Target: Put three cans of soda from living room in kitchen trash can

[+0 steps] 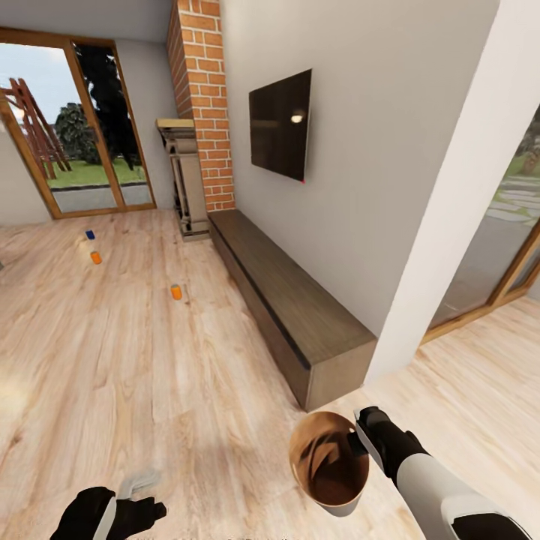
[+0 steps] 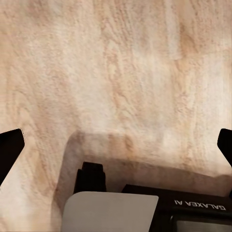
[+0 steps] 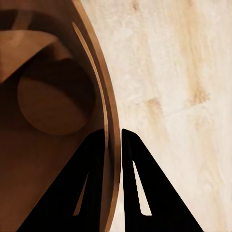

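Note:
Three soda cans stand on the living room's wood floor in the head view: a dark blue can [image 1: 90,235] far off, an orange can [image 1: 96,257] just in front of it, and another orange can [image 1: 176,292] nearer me. My right gripper [image 1: 358,442] is shut on the rim of the tash can [image 1: 330,459], which hangs above the floor with its orange-brown inside showing. In the right wrist view the fingers [image 3: 137,183] pinch the tash can wall [image 3: 107,121], one inside and one outside. My left gripper [image 1: 139,501] is low at the left, open and empty, its fingertips [image 2: 9,150] wide apart over bare planks.
A long dark wood bench [image 1: 289,307] runs along the grey wall under the TV [image 1: 281,124]. A brick chimney [image 1: 202,97] with a fireplace stands beyond it. Glass doors [image 1: 71,127] close the far end. A white pillar [image 1: 457,187] rises on my right.

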Robot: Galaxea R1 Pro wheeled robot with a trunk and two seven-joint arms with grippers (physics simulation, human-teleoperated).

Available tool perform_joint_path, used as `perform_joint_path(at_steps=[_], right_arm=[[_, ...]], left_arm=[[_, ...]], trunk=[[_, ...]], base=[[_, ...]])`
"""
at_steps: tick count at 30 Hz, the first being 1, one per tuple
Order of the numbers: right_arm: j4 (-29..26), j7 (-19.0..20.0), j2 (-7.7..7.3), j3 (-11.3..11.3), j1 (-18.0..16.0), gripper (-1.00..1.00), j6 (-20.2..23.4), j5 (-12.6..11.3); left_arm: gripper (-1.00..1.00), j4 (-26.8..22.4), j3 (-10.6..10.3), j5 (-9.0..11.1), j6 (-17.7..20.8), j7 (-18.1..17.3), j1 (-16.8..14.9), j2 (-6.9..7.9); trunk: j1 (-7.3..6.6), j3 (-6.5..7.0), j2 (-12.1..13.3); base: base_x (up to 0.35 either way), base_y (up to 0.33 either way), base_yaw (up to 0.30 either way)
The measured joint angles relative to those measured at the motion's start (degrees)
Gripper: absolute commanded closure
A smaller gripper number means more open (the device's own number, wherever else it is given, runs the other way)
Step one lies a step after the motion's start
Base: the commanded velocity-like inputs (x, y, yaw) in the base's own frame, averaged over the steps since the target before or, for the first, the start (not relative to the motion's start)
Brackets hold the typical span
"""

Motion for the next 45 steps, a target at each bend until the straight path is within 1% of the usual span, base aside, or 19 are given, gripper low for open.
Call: perform_joint_path(at_steps=[5,7,9,12,15,24,28,39,45], right_arm=[[0.0,-0.1,0.11,0.1,0.0,1.0,0.0,0.4],[0.1,0.0,0.44,0.1,0.0,1.0,0.0,0.4],[0.1,0.0,0.63,0.0,0.0,1.0,0.0,-0.2],[0.1,-0.1,0.83,0.0,0.0,1.0,0.0,0.3],[0.1,-0.1,0.92,0.0,0.0,1.0,0.0,0.3],[0.1,-0.1,0.92,-0.1,0.0,1.0,0.0,0.0],[0.1,-0.1,0.9,-0.1,0.0,1.0,0.0,0.4],[0.0,-0.1,0.89,-0.2,0.0,1.0,-0.1,0.3],[-0.1,-0.1,0.82,-0.2,0.0,1.0,-0.9,0.4]], left_arm=[[-1.0,0.0,0.0,0.0,0.0,0.0,0.0,-0.07],[-1.0,0.0,0.0,0.0,0.0,0.0,0.0,-0.06],[-1.0,0.0,0.0,0.0,0.0,0.0,0.0,-0.05],[-1.0,0.0,0.0,0.0,0.0,0.0,0.0,-0.02],[-1.0,0.0,0.0,0.0,0.0,-0.1,0.0,-0.01],[-1.0,0.0,0.0,0.0,0.0,-0.1,0.1,0.0],[-1.0,0.0,0.0,0.0,0.0,-0.1,0.1,0.0],[-1.0,0.0,-0.1,0.1,0.0,-0.1,0.1,0.09],[-1.0,0.0,-0.1,0.1,0.0,-0.1,0.1,0.09]], trunk=[[0.0,0.14,0.0],[0.0,0.16,0.0],[0.0,0.17,0.0],[0.0,0.18,0.0],[0.0,0.19,0.0],[0.0,0.39,0.0],[0.0,0.57,0.0],[0.0,1.22,0.0],[0.0,1.66,0.0]], base=[[-0.119,0.043,0.257],[-0.136,0.1,0.278],[-0.138,0.114,0.282],[-0.14,0.124,0.284],[-0.14,0.13,0.286],[-0.105,0.109,0.28],[-0.019,0.02,0.258],[-0.003,0.003,0.228],[0.0,0.0,0.179]])
